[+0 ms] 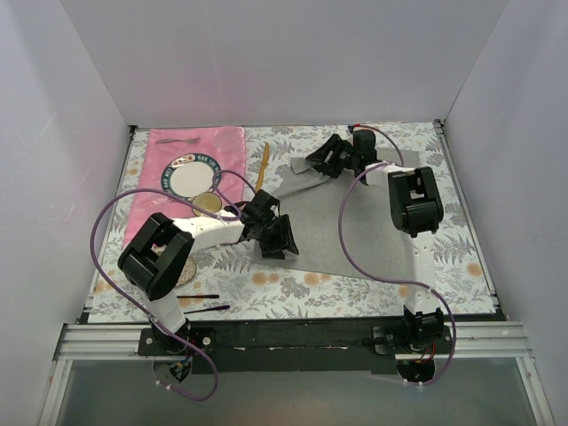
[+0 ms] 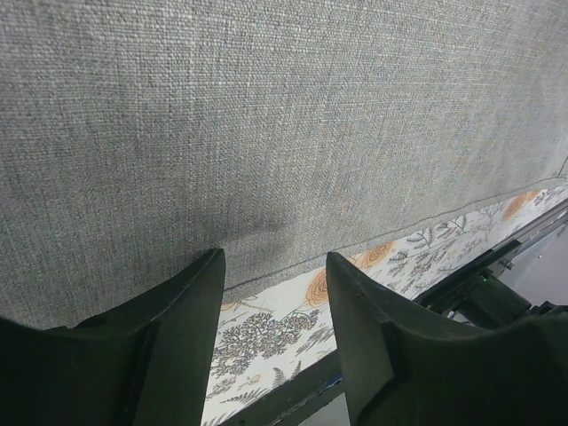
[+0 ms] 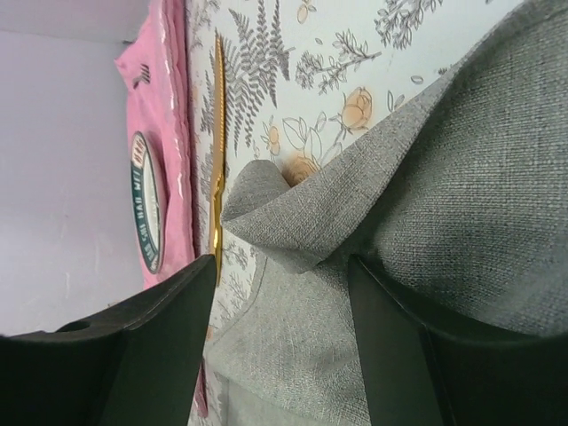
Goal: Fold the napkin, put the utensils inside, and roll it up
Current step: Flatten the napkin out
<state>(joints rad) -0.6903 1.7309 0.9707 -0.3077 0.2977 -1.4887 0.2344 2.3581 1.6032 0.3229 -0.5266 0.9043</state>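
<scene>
Top view: the grey napkin (image 1: 355, 231) lies mid-worktop (image 1: 293, 286), its long axis running roughly 9 to 3 o'clock. The left end effector (image 1: 275, 232) sits at its 9 o'clock edge and the right end effector (image 1: 327, 162) at its 11 o'clock corner. The slim orange utensil (image 1: 264, 164) lies 12-to-6, at 9 o'clock from the right one.

Left wrist view: the fingers are spread and empty, with the flat woven cloth's hem just ahead at 12.

Right wrist view: the fingers are spread, and a curled-up corner stands just ahead of the gap, unpinched.

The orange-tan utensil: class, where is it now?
In the top view the orange-tan utensil lies far, left of centre, between the pink placemat and the grey napkin.
</scene>
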